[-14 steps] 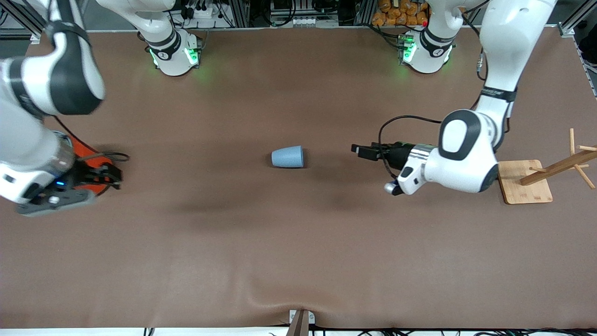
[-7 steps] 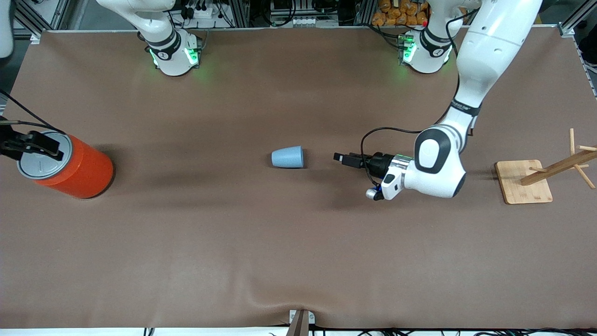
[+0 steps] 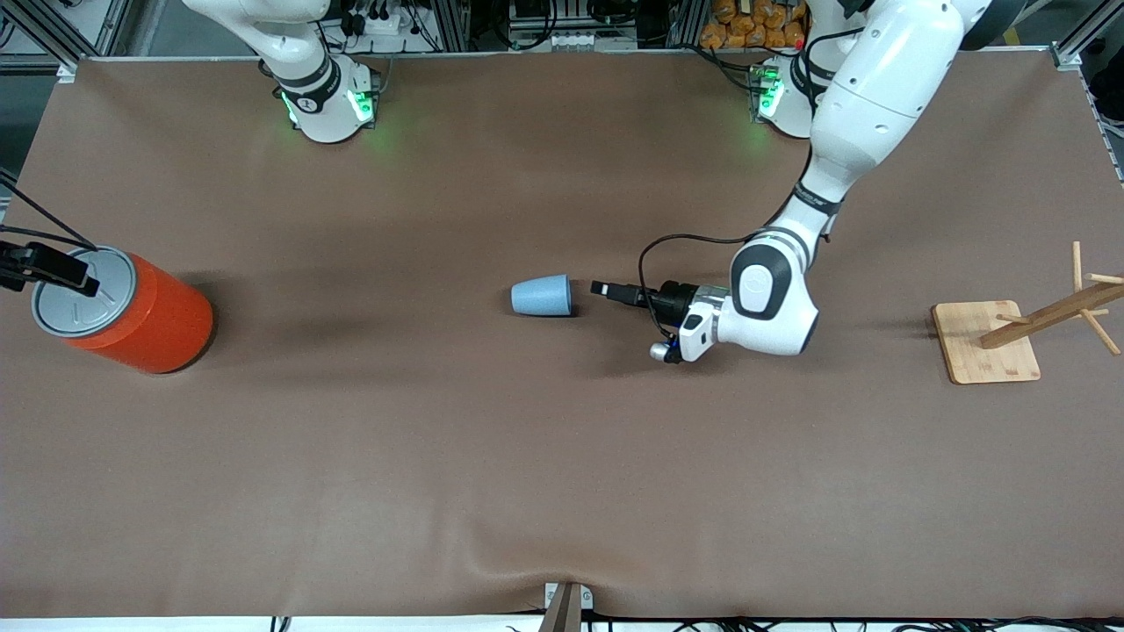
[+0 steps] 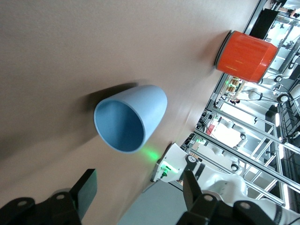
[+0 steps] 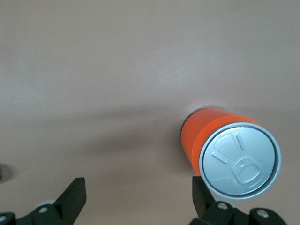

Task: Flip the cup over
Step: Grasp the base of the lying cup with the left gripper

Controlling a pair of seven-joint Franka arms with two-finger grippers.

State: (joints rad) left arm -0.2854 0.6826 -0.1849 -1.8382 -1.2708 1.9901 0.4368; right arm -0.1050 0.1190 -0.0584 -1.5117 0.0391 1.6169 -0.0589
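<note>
The light-blue cup (image 3: 542, 295) lies on its side in the middle of the brown table. Its mouth faces the left arm's end of the table. My left gripper (image 3: 604, 289) is low, level with the cup, a short gap from its mouth, open and empty. In the left wrist view the cup (image 4: 131, 117) shows its darker blue inside straight ahead of the spread fingers (image 4: 86, 187). My right gripper (image 3: 53, 265) is up over the orange can at the right arm's end, open and empty; the right wrist view shows its gripper (image 5: 136, 194) above bare table beside the can.
The big orange can (image 3: 132, 312) with a grey pull-tab lid stands upright near the right arm's end; it also shows in the right wrist view (image 5: 229, 150) and the left wrist view (image 4: 244, 49). A wooden peg stand (image 3: 988, 342) sits at the left arm's end.
My left gripper has moved across the table toward the cup's mouth. My right arm has pulled up and away, uncovering the orange can. The cup has not moved.
</note>
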